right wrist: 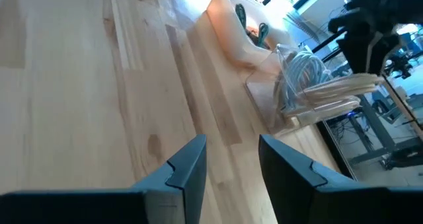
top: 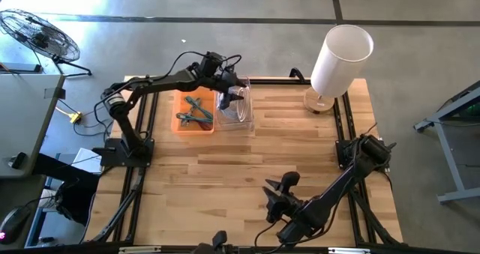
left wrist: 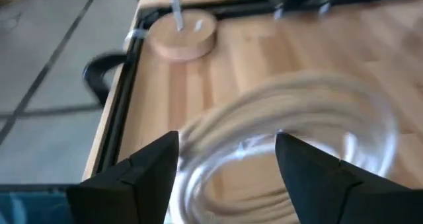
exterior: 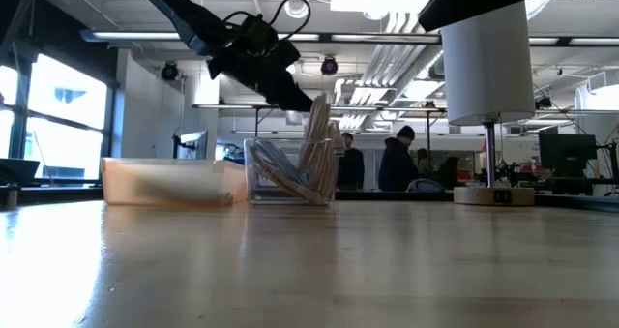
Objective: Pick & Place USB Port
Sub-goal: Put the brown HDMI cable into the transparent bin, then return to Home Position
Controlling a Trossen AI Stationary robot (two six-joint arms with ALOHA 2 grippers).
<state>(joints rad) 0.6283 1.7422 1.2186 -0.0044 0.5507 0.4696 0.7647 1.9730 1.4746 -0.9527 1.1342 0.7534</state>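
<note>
A coil of white USB cable (left wrist: 291, 138) stands on edge in a clear bin (top: 241, 113) at the table's back edge, just left of centre, leaning against the bin's wall (exterior: 314, 159). My left gripper (left wrist: 228, 151) hangs just above the coil's top (exterior: 308, 101), open, with the coil showing in the gap between its fingers. I cannot tell whether a finger touches the cable. My right gripper (right wrist: 231, 154) waits high over the wood near the table's front edge (top: 271, 194), open, with nothing between its fingers.
An orange tray (top: 193, 113) with green and grey tools stands right beside the clear bin, on its left. A white lamp (top: 341, 59) on a round wooden base (left wrist: 182, 36) stands at the far right corner. Bare wood lies between the bins and my right gripper.
</note>
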